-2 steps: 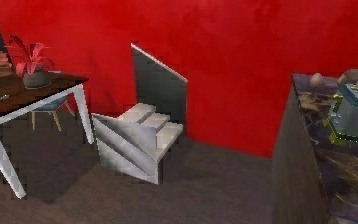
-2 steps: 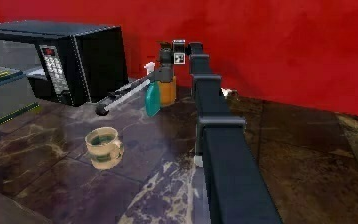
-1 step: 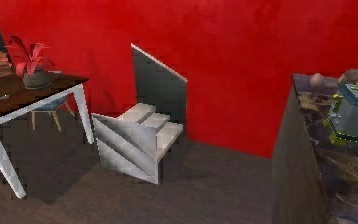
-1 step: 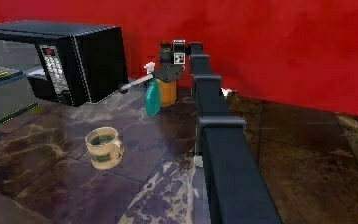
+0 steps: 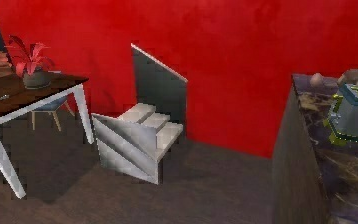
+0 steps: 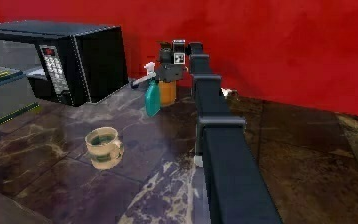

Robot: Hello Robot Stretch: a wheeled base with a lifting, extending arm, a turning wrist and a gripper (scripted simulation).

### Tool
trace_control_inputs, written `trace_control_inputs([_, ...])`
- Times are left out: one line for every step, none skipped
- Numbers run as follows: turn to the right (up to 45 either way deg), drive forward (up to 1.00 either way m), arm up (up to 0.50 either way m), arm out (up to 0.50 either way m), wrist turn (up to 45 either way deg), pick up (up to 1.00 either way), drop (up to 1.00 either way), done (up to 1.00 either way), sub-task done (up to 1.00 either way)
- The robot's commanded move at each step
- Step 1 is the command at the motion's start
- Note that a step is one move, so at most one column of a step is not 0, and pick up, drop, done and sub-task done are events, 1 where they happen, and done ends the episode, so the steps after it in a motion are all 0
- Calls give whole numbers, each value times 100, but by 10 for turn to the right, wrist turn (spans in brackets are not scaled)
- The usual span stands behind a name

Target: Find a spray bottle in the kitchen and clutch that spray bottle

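Note:
A teal spray bottle (image 6: 151,97) with a white trigger head stands on the dark marble counter (image 6: 57,170), just right of a black microwave (image 6: 72,60). The arm's dark bar (image 6: 222,140) reaches up the arm side view to the gripper (image 6: 164,75), which is at the bottle's top. An orange object (image 6: 169,93) stands right behind the bottle. With these things on the counter at the gripper's far end, I cannot tell whether it holds anything.
A tan mug (image 6: 104,147) stands on the counter nearer the robot. In the forward view, a dark-topped table (image 5: 27,95) with white legs carries a red plant (image 5: 29,60). White steps (image 5: 137,135) sit against the red wall. A counter (image 5: 322,140) with a boxy appliance (image 5: 353,108) is at the right.

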Motion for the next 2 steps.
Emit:
trace_control_inputs([0,0,0,0,0,100,0,0,0])
trace_control_inputs([0,0,0,0,0,0,0,100,0])
